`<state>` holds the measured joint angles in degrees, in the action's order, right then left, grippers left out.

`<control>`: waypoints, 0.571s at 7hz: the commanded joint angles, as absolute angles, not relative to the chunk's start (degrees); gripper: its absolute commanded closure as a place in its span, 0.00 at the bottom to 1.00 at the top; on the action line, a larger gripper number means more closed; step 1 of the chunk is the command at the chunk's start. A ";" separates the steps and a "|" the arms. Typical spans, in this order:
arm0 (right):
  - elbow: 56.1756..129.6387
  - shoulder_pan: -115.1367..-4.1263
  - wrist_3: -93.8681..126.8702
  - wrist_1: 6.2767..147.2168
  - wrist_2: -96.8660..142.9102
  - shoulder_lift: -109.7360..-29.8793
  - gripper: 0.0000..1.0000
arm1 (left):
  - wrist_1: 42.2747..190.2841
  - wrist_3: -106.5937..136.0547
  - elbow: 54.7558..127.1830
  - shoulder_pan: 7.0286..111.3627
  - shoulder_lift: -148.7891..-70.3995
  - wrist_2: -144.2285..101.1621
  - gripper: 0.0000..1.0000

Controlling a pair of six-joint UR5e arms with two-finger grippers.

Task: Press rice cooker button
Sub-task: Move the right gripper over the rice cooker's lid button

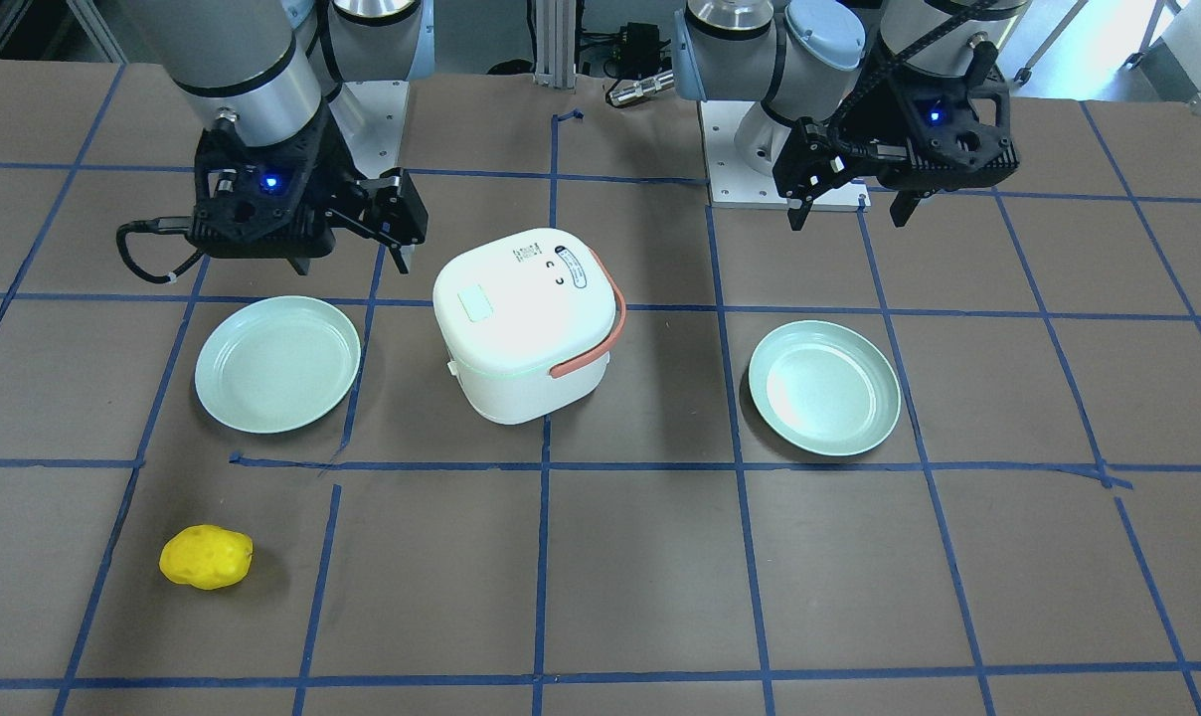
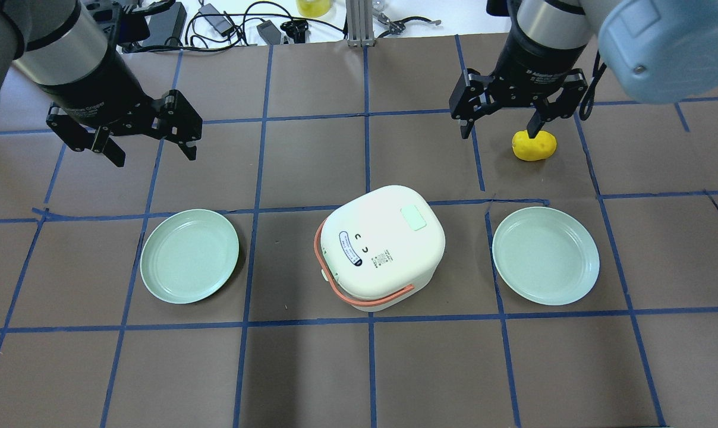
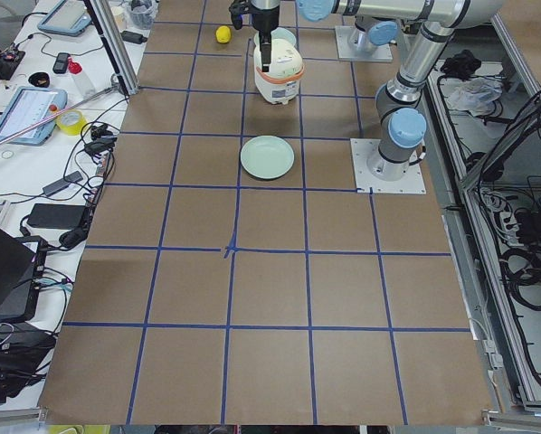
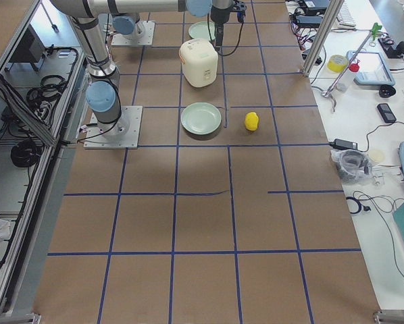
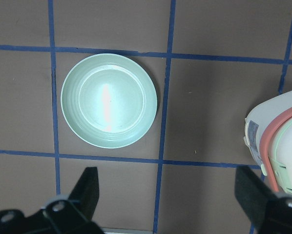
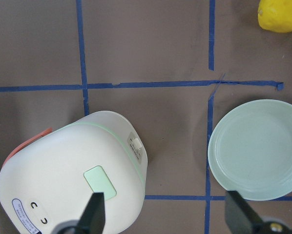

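The white rice cooker [image 2: 383, 246] with an orange handle stands at the table's middle; it also shows in the front view [image 1: 526, 323]. A pale green rectangular button [image 2: 413, 217] sits on its lid, also seen in the right wrist view [image 6: 101, 181]. My left gripper [image 2: 155, 156] is open and empty, hovering beyond the left plate, apart from the cooker. My right gripper [image 2: 497, 134] is open and empty, hovering beyond and to the right of the cooker, well away from a yellow lemon-like object [image 2: 534, 145]. The left wrist view shows the left plate and just the cooker's edge [image 5: 278, 146].
Two pale green plates flank the cooker, one on my left [image 2: 189, 255] and one on my right [image 2: 546, 255]. The table is brown with blue tape lines. Cables and gear lie along the far edge [image 2: 234, 18].
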<state>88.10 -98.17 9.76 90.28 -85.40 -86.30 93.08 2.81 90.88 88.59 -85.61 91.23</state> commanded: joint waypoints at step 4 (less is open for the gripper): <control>90.95 -102.74 15.12 90.96 -81.77 -84.03 0.78 | 93.08 2.81 90.88 88.59 -85.61 91.23 0.00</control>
<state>89.60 -102.06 14.97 90.62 -84.06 -84.43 93.08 2.81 90.88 88.59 -85.61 91.23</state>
